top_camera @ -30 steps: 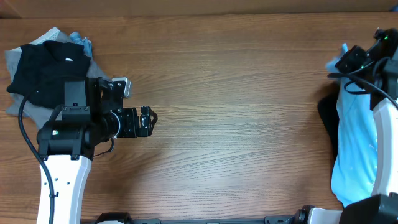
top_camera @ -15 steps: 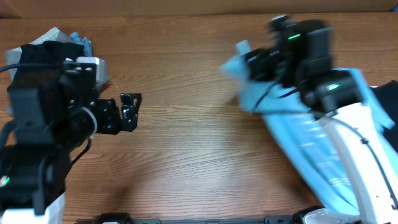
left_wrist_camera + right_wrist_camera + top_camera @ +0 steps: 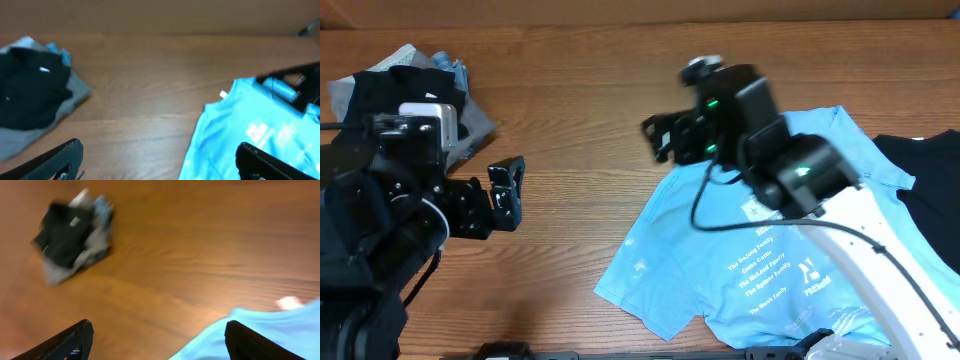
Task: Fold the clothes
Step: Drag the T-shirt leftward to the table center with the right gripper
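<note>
Both grippers hang above the table and hold nothing. On the right gripper the two fingers stand wide apart, and its own wrist view shows only bare wood and a corner of blue cloth between them. On the left gripper the fingers are also spread fully, with empty air between them, and it points toward the middle of the table.

After the wooden table, which fills every view, the largest thing is the light blue T-shirt. It lies spread out on the right half of the table, mostly flat, with small white print facing up on its lower part. The right arm crosses over its upper part, and the right gripper is just past the shirt's left edge, above the wood and not touching the cloth.

Next in size is the pile of clothes in the far left corner: a black garment on top of a grey garment, with a little light blue cloth showing at the back. The left arm partly covers this pile in the overhead view.

At the right edge, another black garment lies beside the T-shirt, touching it.

Smallest is a white tag at the shirt's edge.
</note>
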Action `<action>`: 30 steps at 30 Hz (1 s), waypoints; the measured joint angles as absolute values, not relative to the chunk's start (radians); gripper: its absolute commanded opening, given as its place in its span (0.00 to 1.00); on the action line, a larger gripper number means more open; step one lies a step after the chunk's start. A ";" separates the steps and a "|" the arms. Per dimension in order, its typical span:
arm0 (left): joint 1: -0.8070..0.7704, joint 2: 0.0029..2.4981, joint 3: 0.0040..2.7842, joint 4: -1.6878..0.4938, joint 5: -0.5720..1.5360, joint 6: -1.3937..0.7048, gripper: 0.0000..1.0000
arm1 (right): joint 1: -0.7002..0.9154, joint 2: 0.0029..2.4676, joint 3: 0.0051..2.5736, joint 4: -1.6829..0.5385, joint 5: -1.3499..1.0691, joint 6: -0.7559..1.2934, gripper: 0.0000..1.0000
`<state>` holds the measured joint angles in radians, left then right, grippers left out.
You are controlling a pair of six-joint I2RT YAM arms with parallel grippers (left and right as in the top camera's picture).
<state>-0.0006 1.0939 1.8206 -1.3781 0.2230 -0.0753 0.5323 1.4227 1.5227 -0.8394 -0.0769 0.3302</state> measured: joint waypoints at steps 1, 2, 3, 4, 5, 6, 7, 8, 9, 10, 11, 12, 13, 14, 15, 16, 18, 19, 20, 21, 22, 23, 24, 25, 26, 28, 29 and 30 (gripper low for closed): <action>-0.001 1.106 1.821 -1.385 0.237 -0.075 1.00 | 0.503 1.407 1.525 -0.841 -0.071 0.336 0.88; -0.001 1.122 1.821 -1.393 0.252 -0.075 1.00 | 0.470 1.386 1.529 -0.845 -0.065 0.341 0.88; -0.001 1.135 1.821 -1.399 0.264 -0.073 1.00 | 0.443 1.365 1.537 -0.850 -0.059 0.347 0.88; -0.002 1.155 1.821 -1.404 0.283 -0.070 1.00 | 0.414 1.339 1.546 -0.849 -0.054 0.352 0.88; -0.008 1.176 1.821 -1.407 0.300 -0.064 1.00 | 0.395 1.318 1.553 -0.851 -0.050 0.357 0.88; -0.019 1.199 1.821 -1.410 0.318 -0.053 1.00 | 0.373 1.293 1.561 -0.854 -0.047 0.363 0.88; -0.033 1.223 1.821 -1.410 0.335 -0.047 1.00 | 0.354 1.268 1.568 -0.858 -0.047 0.368 0.88; -0.057 1.251 1.821 -1.410 0.350 -0.041 1.00 | 0.333 1.242 1.574 -0.865 -0.046 0.374 0.88; -0.086 1.284 1.820 -1.410 0.363 -0.031 1.00 | 0.312 1.216 1.578 -0.875 -0.045 0.377 0.88; -0.113 1.315 1.820 -1.410 0.371 -0.022 1.00 | 0.297 1.195 1.581 -0.884 -0.045 0.379 0.88; -0.144 1.346 1.820 -1.409 0.374 -0.015 1.00 | 0.282 1.177 1.583 -0.895 -0.044 0.382 0.88; -0.175 1.380 1.820 -1.406 0.375 -0.007 1.00 | 0.270 1.163 1.584 -0.906 -0.044 0.387 0.88; -0.209 1.414 1.820 -1.403 0.368 -0.002 1.00 | 0.257 1.151 1.584 -0.921 -0.044 0.393 0.89; -0.243 1.450 1.820 -1.396 0.356 0.002 1.00 | 0.245 1.143 1.584 -0.941 -0.045 0.404 0.90; -0.277 1.485 1.820 -1.387 0.348 0.005 1.00 | 0.236 1.138 1.584 -0.957 -0.045 0.415 0.91; -0.310 1.522 1.820 -1.374 0.339 0.008 1.00 | 0.225 1.137 1.584 -0.972 -0.045 0.425 0.92; -0.371 1.614 1.820 -1.326 0.327 0.012 1.00 | 0.200 1.139 1.584 -1.004 -0.045 0.447 0.93; -0.389 1.648 1.820 -1.301 0.326 0.012 1.00 | 0.188 1.139 1.584 -1.017 -0.044 0.454 0.93; -0.410 1.695 1.820 -1.265 0.326 0.012 1.00 | 0.177 1.140 1.584 -1.027 -0.044 0.460 0.93; -0.425 1.737 1.820 -1.242 0.326 0.012 1.00 | 0.168 1.141 1.584 -1.038 -0.044 0.466 0.94; -0.437 1.777 1.820 -1.224 0.326 0.015 1.00 | 0.160 1.141 1.584 -1.045 -0.044 0.471 0.94; -0.448 1.816 1.820 -1.211 0.326 0.015 1.00 | 0.154 1.141 1.584 -1.052 -0.044 0.472 0.94; -0.457 1.853 1.820 -1.199 0.326 0.016 1.00 | 0.148 1.141 1.584 -1.057 -0.045 0.475 0.94; -0.464 1.888 1.820 -1.187 0.326 0.019 0.98 | 0.144 1.141 1.584 -1.066 -0.044 0.478 0.94; -0.471 1.923 1.820 -1.174 0.326 0.019 0.97 | 0.143 1.141 1.584 -1.069 -0.044 0.479 0.94; -0.479 1.990 1.820 -1.141 0.324 0.022 0.97 | 0.144 1.141 1.584 -1.075 -0.044 0.479 0.95; -0.482 2.020 1.820 -1.126 0.321 0.022 0.95 | 0.143 1.141 1.584 -1.074 -0.045 0.480 0.95; -0.484 2.047 1.820 -1.111 0.321 0.022 0.91 | 0.144 1.141 1.584 -1.076 -0.045 0.480 0.95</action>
<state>-0.4835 2.0472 1.8202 -1.1114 0.3206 0.0223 0.1436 1.1408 1.5845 -1.0760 -0.0448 0.4801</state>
